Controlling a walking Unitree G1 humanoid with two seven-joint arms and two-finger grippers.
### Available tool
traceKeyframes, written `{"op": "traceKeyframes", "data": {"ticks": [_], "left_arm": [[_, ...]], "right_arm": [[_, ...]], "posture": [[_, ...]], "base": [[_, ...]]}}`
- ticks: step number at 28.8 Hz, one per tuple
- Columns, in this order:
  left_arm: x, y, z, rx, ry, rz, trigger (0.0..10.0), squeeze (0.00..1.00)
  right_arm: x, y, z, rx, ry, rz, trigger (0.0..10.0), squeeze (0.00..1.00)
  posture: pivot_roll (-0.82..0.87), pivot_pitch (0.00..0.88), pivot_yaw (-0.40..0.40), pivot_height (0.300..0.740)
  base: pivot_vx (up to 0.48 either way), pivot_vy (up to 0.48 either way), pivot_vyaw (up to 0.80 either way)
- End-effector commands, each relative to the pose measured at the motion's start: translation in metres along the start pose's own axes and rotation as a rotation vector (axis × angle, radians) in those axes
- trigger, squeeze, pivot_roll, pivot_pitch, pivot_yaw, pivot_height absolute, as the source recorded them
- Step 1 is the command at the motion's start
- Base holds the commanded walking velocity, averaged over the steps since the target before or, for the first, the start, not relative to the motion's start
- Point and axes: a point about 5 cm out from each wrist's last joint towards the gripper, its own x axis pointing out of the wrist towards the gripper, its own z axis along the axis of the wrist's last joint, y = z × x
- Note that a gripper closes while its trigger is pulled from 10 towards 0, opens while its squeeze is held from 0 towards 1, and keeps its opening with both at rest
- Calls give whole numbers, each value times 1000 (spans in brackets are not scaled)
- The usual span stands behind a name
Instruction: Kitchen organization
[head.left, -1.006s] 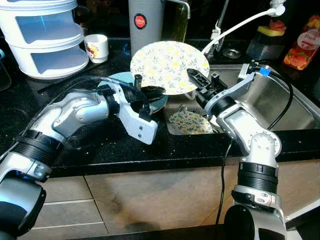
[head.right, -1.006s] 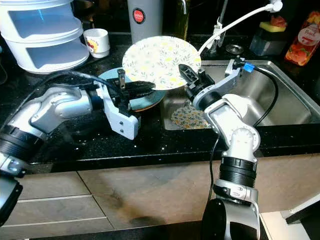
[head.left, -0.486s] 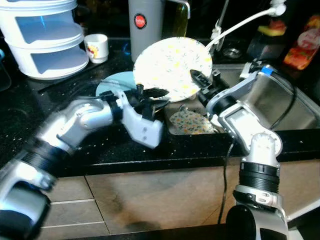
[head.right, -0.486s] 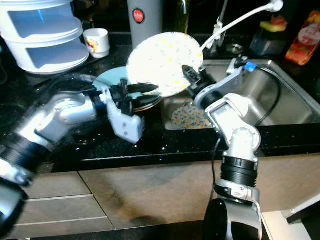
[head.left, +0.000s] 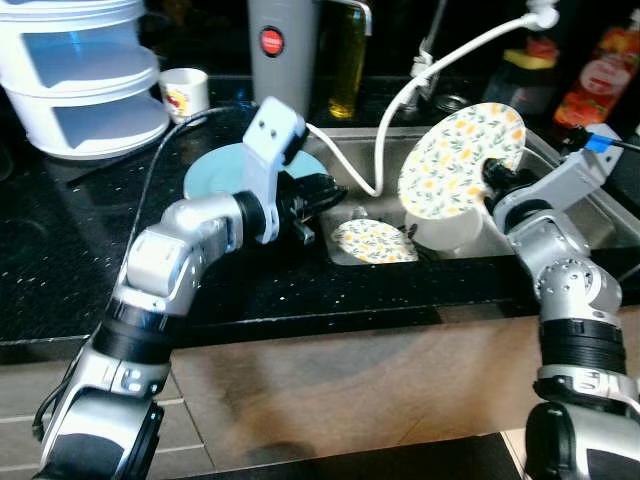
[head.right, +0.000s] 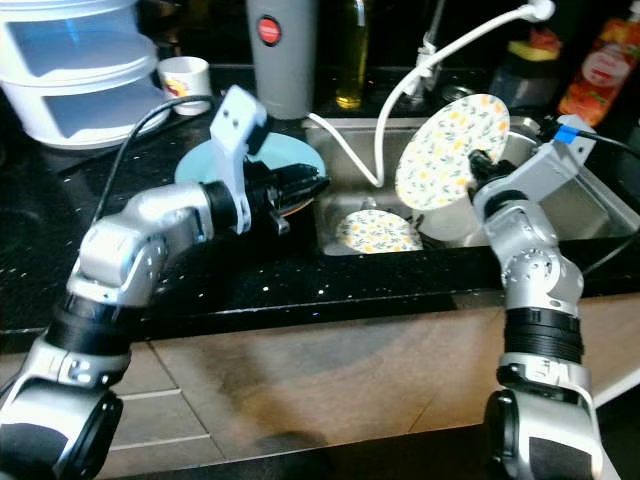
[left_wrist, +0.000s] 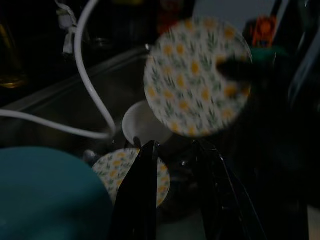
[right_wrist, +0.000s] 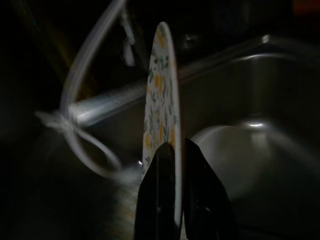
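My right gripper (head.right: 480, 165) pinches the rim of the floral plate (head.left: 460, 160), holding it on edge, tilted, above the steel sink (head.left: 590, 225). My left gripper (head.left: 325, 192) hovers at the sink's left rim with its fingers (left_wrist: 145, 200) a narrow gap apart, holding nothing. Just behind it a teal plate (head.left: 215, 170) lies flat on the black counter (head.left: 60, 230). Down in the basin, a white bowl (head.left: 450, 228) sits beneath the held plate, and a smaller floral dish (head.left: 372, 241) lies flat beside it.
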Motion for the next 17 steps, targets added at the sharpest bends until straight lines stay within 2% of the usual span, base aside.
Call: {"op": "traceKeyframes", "data": {"ticks": [1,2,3,4,5,7,9,11,15,16,17], "left_arm": [[0,4,0,-63,5,45,10000,0],[0,4,0,-63,5,45,10000,0],[-3,3,5,-77,-6,58,10000,0],[-3,3,5,-77,-6,58,10000,0],[-3,0,8,-96,-15,65,10000,0],[-3,-1,8,-107,-13,64,10000,0],[0,-5,5,-146,38,56,10000,0],[2,-11,-5,-63,184,22,10000,0],[3,-12,-3,-30,195,9,10000,0],[4,-13,-2,-15,193,7,10000,0],[4,-14,-1,-5,192,6,10000,0]], "right_arm": [[3,0,-8,-136,35,-3,10000,0],[3,0,-8,-136,35,-3,10000,0],[5,-3,-8,-239,46,-7,10000,0],[5,-3,-8,-239,46,-7,10000,0],[9,0,-2,-333,47,27,10000,0],[11,3,0,-360,55,49,10000,0],[15,12,-1,-431,84,145,10000,0],[23,27,-1,-516,95,251,10000,0],[27,34,-3,-556,107,281,10000,0],[29,35,-5,-584,113,271,10000,855],[30,35,-7,-603,117,264,10000,855]], "posture": [[122,63,-33,740],[122,63,-33,740],[118,62,-34,740],[118,62,-34,740],[110,60,-37,740],[106,57,-38,740],[108,56,-42,740],[111,53,-44,740],[115,52,-41,740],[116,53,-40,740],[116,53,-40,740]], "base": [[0,0,0],[0,0,0],[0,0,0],[0,0,0],[0,0,0],[0,0,0],[0,0,0],[0,0,0],[0,0,0],[0,0,0],[0,0,0]]}}
